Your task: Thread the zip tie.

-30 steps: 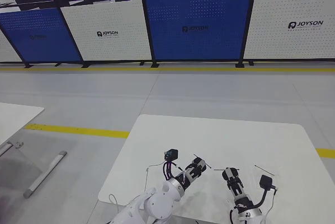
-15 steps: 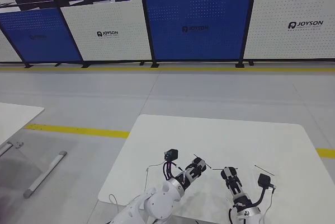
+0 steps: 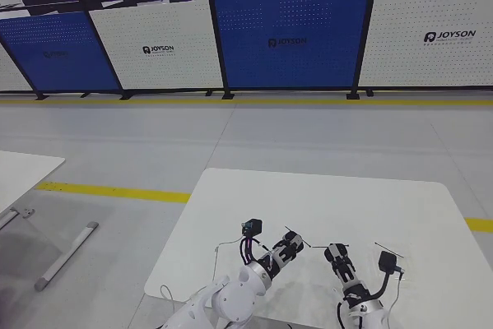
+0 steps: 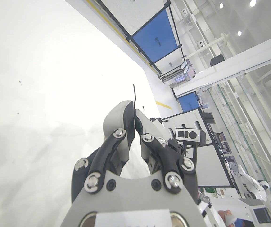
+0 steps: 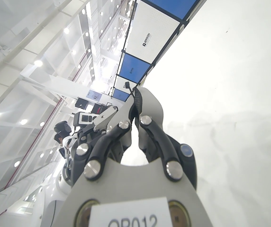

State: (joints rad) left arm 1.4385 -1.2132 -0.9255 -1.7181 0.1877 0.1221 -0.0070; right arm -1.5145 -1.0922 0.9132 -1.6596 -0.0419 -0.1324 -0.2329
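Glossy table [image 3: 328, 193], slim black zip tie [image 4: 134, 94]

Bright ceiling lamps [image 5: 38, 63], glare across the white table [image 4: 43, 48]

Shows a white counter [image 3: 394, 206] with rounded corners, set on a smooth pale grey floor [image 3: 230, 140]. Marks the floor with a yellow line [image 3: 114, 192] that passes behind the counter, and with a second yellow stripe [image 3: 230, 101] along the foot of the partitions. Closes the far side with a row of perforated partitions in black frames, alternating blue panel [image 3: 246, 49] and white panel [image 3: 155, 62]. Places a second white table [image 3: 16, 177] well apart at the left edge, with a grey foot bar [image 3: 65, 255] lying on the floor beside it. Lights the hall from above with round ceiling lamps [image 5: 38, 63] set among white beams [image 4: 244, 66].
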